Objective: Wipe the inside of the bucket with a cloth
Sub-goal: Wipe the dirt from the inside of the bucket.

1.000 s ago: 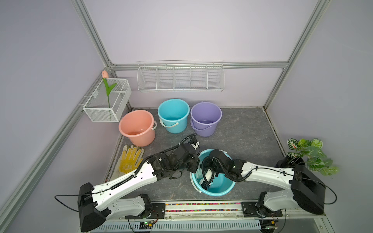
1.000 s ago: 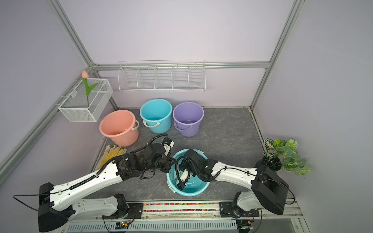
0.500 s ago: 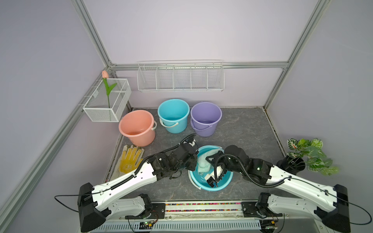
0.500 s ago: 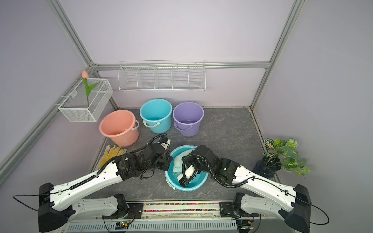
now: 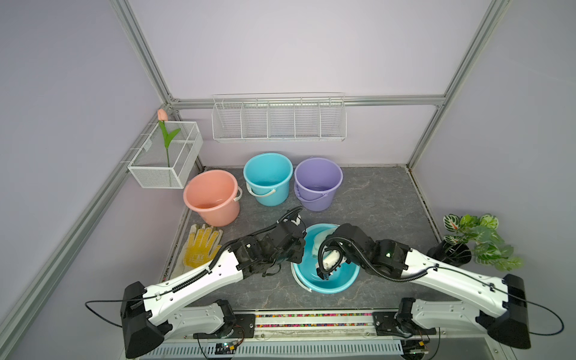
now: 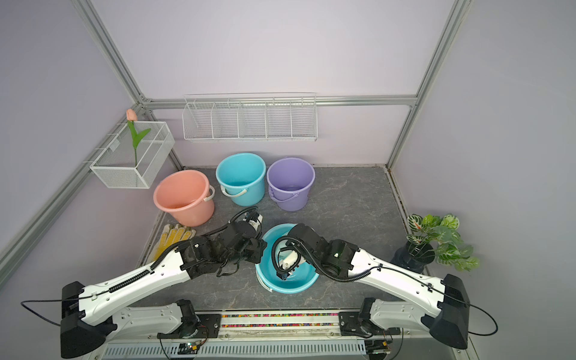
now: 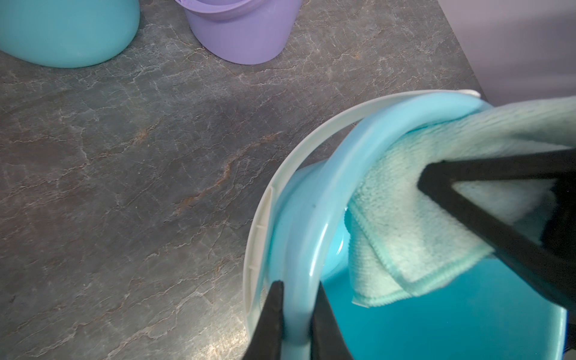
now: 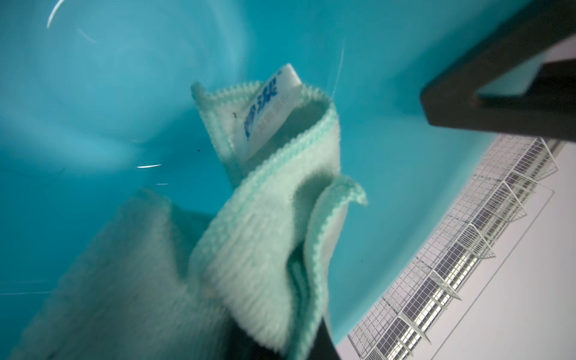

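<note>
The bucket (image 5: 332,288) (image 6: 291,286) is teal with a white handle and stands tilted at the front middle in both top views. My left gripper (image 5: 301,247) (image 6: 263,246) (image 7: 297,311) is shut on its rim (image 7: 311,218) at the left side. The right gripper (image 5: 323,274) (image 6: 282,275) (image 8: 280,349) reaches down inside the bucket and is shut on the cloth (image 8: 265,237). This pale mint cloth (image 5: 320,240) (image 7: 414,237) hangs in folds against the inner wall (image 8: 93,93), its white label (image 8: 271,106) showing. Its fingertips are buried in the fabric.
A pink bucket (image 5: 212,196), a second teal bucket (image 5: 268,177) and a purple bucket (image 5: 318,182) stand in a row behind. A yellow-dotted glove (image 5: 201,246) lies at the left. A potted plant (image 5: 473,240) is at the right. Wire baskets (image 5: 279,118) (image 5: 166,156) hang on the walls.
The right arm has swung its elbow out to the right and drawn the cloth across the bucket's inside. The bucket has shifted slightly. The left gripper keeps its hold on the rim.
</note>
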Tool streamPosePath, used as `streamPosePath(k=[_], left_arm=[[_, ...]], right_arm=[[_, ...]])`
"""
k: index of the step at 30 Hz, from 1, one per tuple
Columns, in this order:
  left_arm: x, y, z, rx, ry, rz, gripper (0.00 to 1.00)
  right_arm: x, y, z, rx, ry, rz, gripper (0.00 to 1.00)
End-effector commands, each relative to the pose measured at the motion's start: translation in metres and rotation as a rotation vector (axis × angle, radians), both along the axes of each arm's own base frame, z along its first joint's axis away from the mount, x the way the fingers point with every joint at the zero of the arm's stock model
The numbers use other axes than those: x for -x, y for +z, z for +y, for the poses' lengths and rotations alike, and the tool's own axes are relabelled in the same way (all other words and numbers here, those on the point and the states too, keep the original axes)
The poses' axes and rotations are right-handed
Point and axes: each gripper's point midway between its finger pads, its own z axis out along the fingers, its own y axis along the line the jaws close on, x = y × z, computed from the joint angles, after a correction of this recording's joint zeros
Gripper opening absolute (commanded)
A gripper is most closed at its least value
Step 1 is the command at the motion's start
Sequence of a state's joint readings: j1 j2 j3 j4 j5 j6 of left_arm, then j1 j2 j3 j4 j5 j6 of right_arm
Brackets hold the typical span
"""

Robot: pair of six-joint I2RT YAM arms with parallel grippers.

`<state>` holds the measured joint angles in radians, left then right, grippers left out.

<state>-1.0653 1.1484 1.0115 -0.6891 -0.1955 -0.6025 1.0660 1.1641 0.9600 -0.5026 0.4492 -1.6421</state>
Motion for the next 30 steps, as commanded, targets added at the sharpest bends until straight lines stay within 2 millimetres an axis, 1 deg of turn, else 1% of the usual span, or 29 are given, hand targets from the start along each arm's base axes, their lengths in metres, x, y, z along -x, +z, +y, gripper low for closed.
streamPosePath(k=[1, 4, 10, 17, 19, 24, 27, 30], left_arm=[[-0.004, 0.008, -0.002, 0.025, 0.022, -0.015, 0.0], [-0.004, 0.008, -0.001, 0.026, 0.025, -0.016, 0.0], [-0.004, 0.008, 0.0, 0.028, 0.027, -0.017, 0.0], [-0.004, 0.009, 0.001, 0.031, 0.031, -0.023, 0.0], [-0.004, 0.009, 0.001, 0.031, 0.031, -0.023, 0.0], [-0.004, 0.01, 0.002, 0.034, 0.03, -0.023, 0.0], [-0.003, 0.01, 0.002, 0.036, 0.031, -0.023, 0.0], [-0.003, 0.011, 0.002, 0.042, 0.03, -0.025, 0.0]], right_arm=[[-0.004, -0.008, -0.001, 0.03, -0.044, 0.014, 0.07], [-0.006, -0.022, 0.005, 0.041, -0.057, 0.047, 0.07], [-0.005, -0.057, 0.019, 0.053, -0.071, 0.124, 0.07], [-0.001, -0.109, 0.031, 0.042, -0.091, 0.221, 0.07], [0.003, -0.129, 0.028, 0.058, -0.1, 0.254, 0.07], [0.009, -0.163, 0.029, 0.05, -0.13, 0.318, 0.07], [0.013, -0.178, 0.026, 0.053, -0.148, 0.35, 0.07], [0.016, -0.183, 0.025, 0.041, -0.158, 0.368, 0.07]])
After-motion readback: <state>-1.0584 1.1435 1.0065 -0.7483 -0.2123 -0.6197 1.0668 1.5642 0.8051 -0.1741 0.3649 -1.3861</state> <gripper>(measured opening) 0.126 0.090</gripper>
